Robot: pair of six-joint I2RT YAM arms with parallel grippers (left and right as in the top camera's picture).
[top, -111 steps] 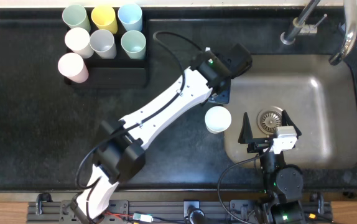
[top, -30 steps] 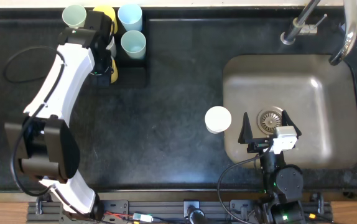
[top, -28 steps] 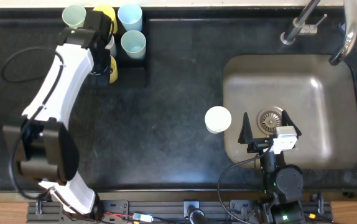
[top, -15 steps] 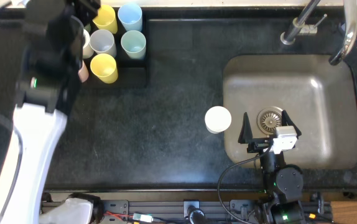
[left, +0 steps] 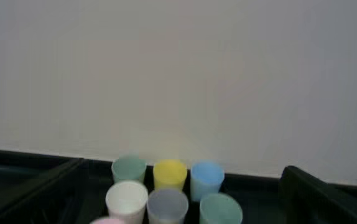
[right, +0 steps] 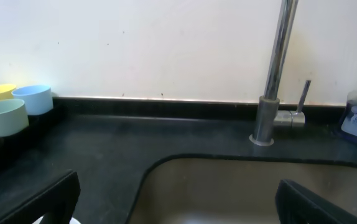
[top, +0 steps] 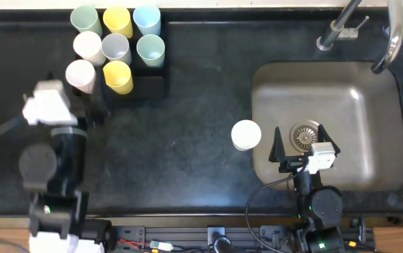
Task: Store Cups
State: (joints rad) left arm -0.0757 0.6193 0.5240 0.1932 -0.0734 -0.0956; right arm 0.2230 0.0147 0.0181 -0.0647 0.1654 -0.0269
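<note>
Pink cup (left: 107,220) (mere rim) at view's edge

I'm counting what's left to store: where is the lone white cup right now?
In the top view the white cup sits on the black counter at the left rim of the sink, close to the right gripper.

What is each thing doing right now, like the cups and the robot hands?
Eight cups: upright, mouths up, grouped at the rack.
Lone white cup: on the counter beside the sink, not stored.
Left gripper: open, holding nothing.
Right gripper: open, holding nothing.
Faucet: no water running.
</note>
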